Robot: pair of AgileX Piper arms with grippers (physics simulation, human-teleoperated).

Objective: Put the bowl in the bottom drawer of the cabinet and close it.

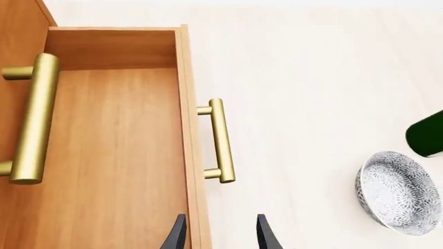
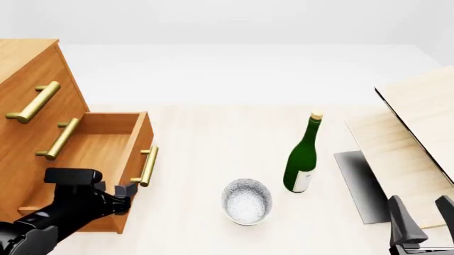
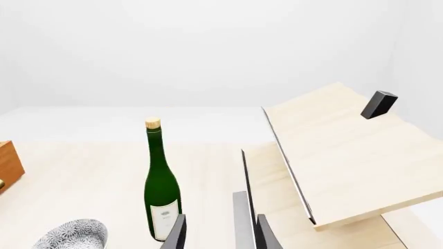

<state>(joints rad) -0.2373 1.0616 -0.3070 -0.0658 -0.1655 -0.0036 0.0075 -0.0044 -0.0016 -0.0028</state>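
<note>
Nearest us, our left fingers are parted and hold nothing, poised just short of the brass handle of the bottom drawer, which stands pulled out of the cabinet; our right fingers are likewise parted and hold nothing. Between the 2 sets of fingers, the bowl sits upright on the surface. Just beyond it stands the green bottle, the pale wooden boards beyond our right fingers.

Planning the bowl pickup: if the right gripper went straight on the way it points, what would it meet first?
Probably nothing close. The right gripper points between the tall green glass bottle and the tilted pale wooden boards; the speckled grey-white bowl lies well off that line. Depth is uncertain.
</note>
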